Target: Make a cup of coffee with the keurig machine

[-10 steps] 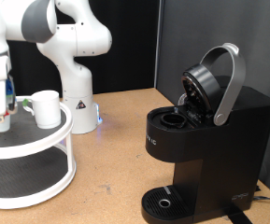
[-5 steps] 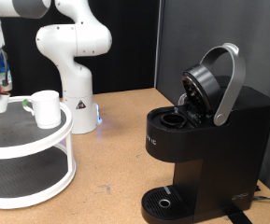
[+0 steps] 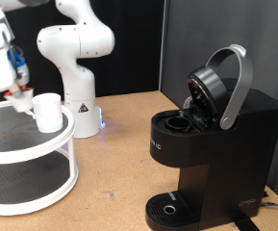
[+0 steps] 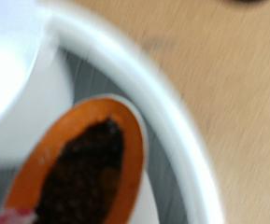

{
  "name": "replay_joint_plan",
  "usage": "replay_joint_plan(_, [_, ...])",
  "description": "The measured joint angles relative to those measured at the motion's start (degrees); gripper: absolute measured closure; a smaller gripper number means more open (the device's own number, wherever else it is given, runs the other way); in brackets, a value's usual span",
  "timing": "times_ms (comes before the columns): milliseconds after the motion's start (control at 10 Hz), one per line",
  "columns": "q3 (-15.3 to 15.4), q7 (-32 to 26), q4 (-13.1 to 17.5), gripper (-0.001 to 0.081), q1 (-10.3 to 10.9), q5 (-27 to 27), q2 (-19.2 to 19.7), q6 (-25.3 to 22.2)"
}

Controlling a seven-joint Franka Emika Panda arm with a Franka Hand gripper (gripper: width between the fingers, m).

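Observation:
My gripper (image 3: 19, 93) is at the exterior view's upper left, tilted, just above the top tier of a white round stand (image 3: 42, 142). It is shut on a small coffee pod (image 3: 24, 96) with a red-orange rim. The wrist view shows the pod (image 4: 83, 173) close up, its dark grounds facing the camera. The white cup (image 3: 48, 111) stands on the top tier, right beside the pod, and also shows in the wrist view (image 4: 13, 75). The black keurig machine (image 3: 211, 144) stands at the right with its silver-handled lid (image 3: 220, 85) raised and the pod chamber (image 3: 180, 122) open.
The white robot arm base (image 3: 76, 67) stands behind the stand. The stand's lower tier (image 3: 23, 183) shows below the top one. Tan table (image 3: 119, 164) lies between the stand and the machine. The round drip tray (image 3: 167, 207) is at the machine's foot.
My gripper has lifted off the stand's top tier with the pod, swung to the exterior view's right toward the cup, and tilted. The cup and the machine have not moved.

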Motion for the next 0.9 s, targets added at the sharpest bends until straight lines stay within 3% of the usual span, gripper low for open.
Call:
replay_joint_plan(100, [-0.35, -0.54, 1.87, 0.071, 1.9, 4.69, 0.02, -3.34])
replay_joint_plan(300, [-0.11, 0.19, 4.32, 0.071, 4.73, 12.03, 0.02, -4.95])
replay_joint_plan(700, [-0.16, 0.9, 4.75, 0.071, 5.88, 15.68, 0.4, -6.62])
replay_joint_plan(900, [-0.14, 0.9, 6.07, 0.071, 8.72, 22.31, 1.39, -8.06])
